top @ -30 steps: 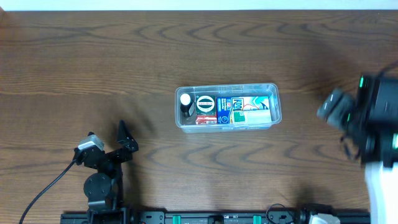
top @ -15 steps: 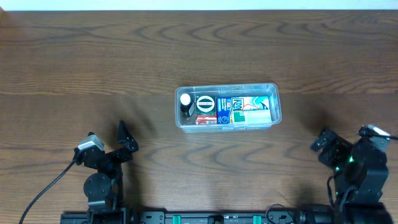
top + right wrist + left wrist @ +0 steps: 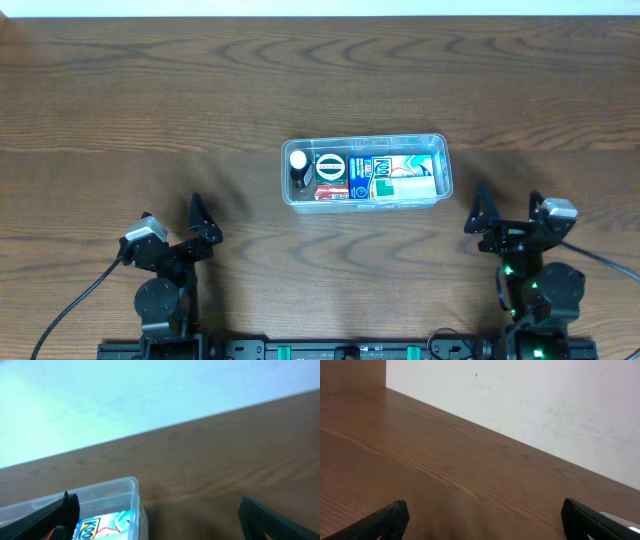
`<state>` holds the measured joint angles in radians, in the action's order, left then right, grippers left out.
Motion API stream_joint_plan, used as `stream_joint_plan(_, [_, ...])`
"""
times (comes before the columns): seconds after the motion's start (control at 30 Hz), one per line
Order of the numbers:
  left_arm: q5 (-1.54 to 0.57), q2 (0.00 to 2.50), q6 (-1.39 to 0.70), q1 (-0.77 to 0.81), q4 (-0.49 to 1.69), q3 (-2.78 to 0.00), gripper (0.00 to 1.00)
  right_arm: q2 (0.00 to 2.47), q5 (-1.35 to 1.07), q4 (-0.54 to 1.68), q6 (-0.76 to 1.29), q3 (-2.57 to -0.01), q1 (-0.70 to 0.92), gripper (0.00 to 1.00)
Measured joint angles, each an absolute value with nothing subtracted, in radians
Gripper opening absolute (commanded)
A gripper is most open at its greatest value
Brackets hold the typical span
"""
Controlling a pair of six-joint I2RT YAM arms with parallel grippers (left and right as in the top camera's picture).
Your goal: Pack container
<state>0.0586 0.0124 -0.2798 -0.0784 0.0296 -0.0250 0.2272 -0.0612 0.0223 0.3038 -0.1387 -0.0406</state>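
The clear plastic container [image 3: 443, 160] sits at the middle of the table, filled with several small packets and a white-capped item [image 3: 298, 160]. Its right corner shows in the right wrist view [image 3: 131, 485] with a blue and green packet [image 3: 107, 522] inside. My left gripper [image 3: 194, 228] rests at the front left, open and empty, over bare wood in its wrist view [image 3: 480, 520]. My right gripper [image 3: 505, 218] rests at the front right, open and empty, just right of the container; its fingers also show in its wrist view [image 3: 160, 515].
A white wall [image 3: 545, 395] runs along the table's far edge. A black cable [image 3: 70, 305] trails from the left gripper's wrist toward the front left. Bare brown wood surrounds the container on all sides.
My right arm has swung from the far right side down to its rest pose at the front right. The left arm and the container have not moved.
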Motion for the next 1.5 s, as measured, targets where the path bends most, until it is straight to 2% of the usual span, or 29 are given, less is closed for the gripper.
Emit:
stream_joint_plan(0.3, [0.059, 0.012, -0.28, -0.079, 0.03, -0.025, 0.98, 0.121, -0.075, 0.004, 0.302, -0.008, -0.041, 0.99])
stream_joint_plan(0.47, [0.058, 0.012, -0.28, -0.079, 0.03, -0.025, 0.98, 0.091, -0.069, 0.065, 0.296, -0.007, -0.041, 0.99])
stream_joint_plan(1.5, [0.059, 0.012, -0.28, -0.079, 0.03, -0.025, 0.98, 0.015, -0.048, 0.067, 0.223, -0.007, -0.041, 0.99])
